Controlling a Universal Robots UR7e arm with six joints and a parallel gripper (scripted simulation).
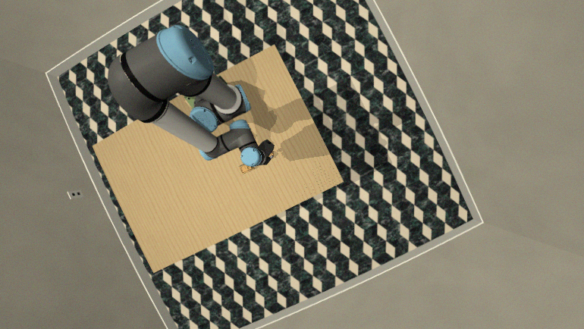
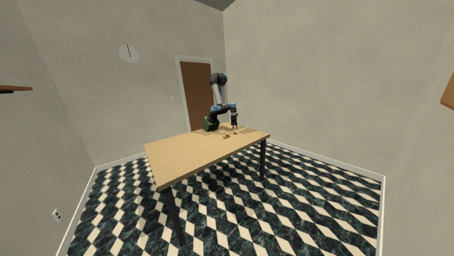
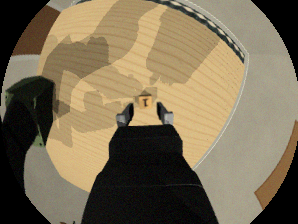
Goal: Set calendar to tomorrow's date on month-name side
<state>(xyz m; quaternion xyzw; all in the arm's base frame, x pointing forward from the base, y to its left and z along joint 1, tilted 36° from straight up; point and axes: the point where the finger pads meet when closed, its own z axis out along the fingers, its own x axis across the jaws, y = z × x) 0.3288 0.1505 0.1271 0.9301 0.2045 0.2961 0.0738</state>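
in the wrist view the gripper (image 3: pixel 143 115) is seen pointing down at the table (image 3: pixel 193 63), its fingers spread wide and nothing held between them. a small cube (image 3: pixel 144 99) with a dark mark on its top face is framed in the gap, lower down on the wood, apart from the pads. in the exterior view the cube (image 2: pixel 235 133) lies under the gripper (image 2: pixel 234 126), and the tray (image 2: pixel 226 137) is found just beside it, nearer the table's middle. its digits cannot be read.
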